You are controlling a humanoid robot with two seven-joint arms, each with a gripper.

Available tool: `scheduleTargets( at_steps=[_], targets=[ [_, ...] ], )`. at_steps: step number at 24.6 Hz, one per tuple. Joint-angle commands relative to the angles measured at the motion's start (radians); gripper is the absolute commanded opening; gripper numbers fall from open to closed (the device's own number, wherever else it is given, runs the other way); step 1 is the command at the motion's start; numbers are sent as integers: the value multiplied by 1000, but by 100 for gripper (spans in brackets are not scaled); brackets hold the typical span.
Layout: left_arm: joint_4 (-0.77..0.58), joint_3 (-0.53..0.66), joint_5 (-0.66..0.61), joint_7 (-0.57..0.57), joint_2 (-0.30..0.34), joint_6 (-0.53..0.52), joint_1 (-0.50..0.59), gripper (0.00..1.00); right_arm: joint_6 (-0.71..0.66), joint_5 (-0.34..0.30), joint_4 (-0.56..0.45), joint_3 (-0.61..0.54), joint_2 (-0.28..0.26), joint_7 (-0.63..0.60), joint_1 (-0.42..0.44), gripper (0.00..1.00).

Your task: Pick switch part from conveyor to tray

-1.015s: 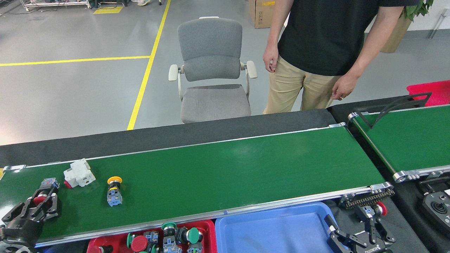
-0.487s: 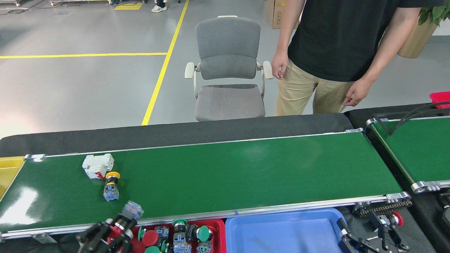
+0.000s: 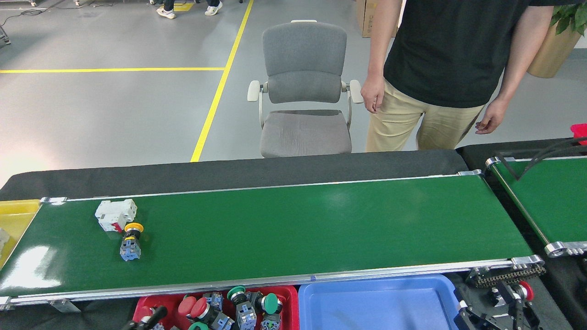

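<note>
On the left part of the conveyor [image 3: 293, 229] lies a yellow-capped switch part [image 3: 130, 240], touching a white breaker block [image 3: 115, 214]. The red tray [image 3: 290, 293] sits below the belt's near rail and holds several red- and green-capped switch parts [image 3: 238, 307]. Only the dark tip of my left gripper [image 3: 146, 320] shows at the bottom edge, over the tray's left end, with something red beside it; its jaws are hidden. At the bottom right my right gripper [image 3: 510, 297] is open beside a red-capped switch part [image 3: 523, 290].
A blue tray [image 3: 371, 302] lies right of the red one. A yellow bin [image 3: 16, 217] stands at the belt's left end. A second green belt [image 3: 550, 197] is at the right. A person [image 3: 440, 68] and a grey chair [image 3: 305, 91] stand behind the conveyor.
My left gripper carried a red-capped part from the belt's left end down to the red tray and now sits mostly out of view. The right arm moved a little.
</note>
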Motion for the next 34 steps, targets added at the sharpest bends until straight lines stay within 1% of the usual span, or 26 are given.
scheduleTargets(
  at_steps=[1,2,3,5,6,10,12,13,16,19,22,26,32,33,34],
  targets=[
    [6,79,30,12,5,19,-3,100,55,0,-30,-7,-1,6,0,97],
    [30,119,36,12,5,39,-5,100,61,0,-40,-7,1,6,0,97],
    [53,146,36,12,5,82,-9,100,61,0,-46,-7,6,6,0,97],
    [66,153,32,12,11,163,-11,100,55,2,-48,-6,10,6,0,97],
    [66,150,30,12,13,188,-11,100,54,3,-48,-6,10,8,1,97],
    [73,148,27,9,18,194,-29,100,54,3,-48,-6,12,8,5,97],
    [109,150,27,8,21,191,-57,100,52,3,-48,-4,10,8,6,97],
    [141,150,26,8,34,191,-85,100,50,5,-48,-1,9,8,6,97],
    [293,148,-16,6,117,194,-209,100,52,5,-46,-1,10,8,6,97],
    [426,148,-53,6,157,192,-339,100,52,5,-46,-1,10,8,6,97],
    [526,137,-54,3,199,192,-414,100,50,5,-46,2,9,8,8,97],
    [636,68,-54,3,228,195,-503,100,50,5,-46,2,10,9,6,97],
    [776,67,-54,3,237,217,-588,99,50,6,-43,2,4,9,1,98],
    [808,64,-54,5,249,240,-605,96,50,6,-43,4,4,11,1,98],
    [852,56,-54,11,265,267,-622,85,49,6,-43,5,2,12,3,98]
  ],
)
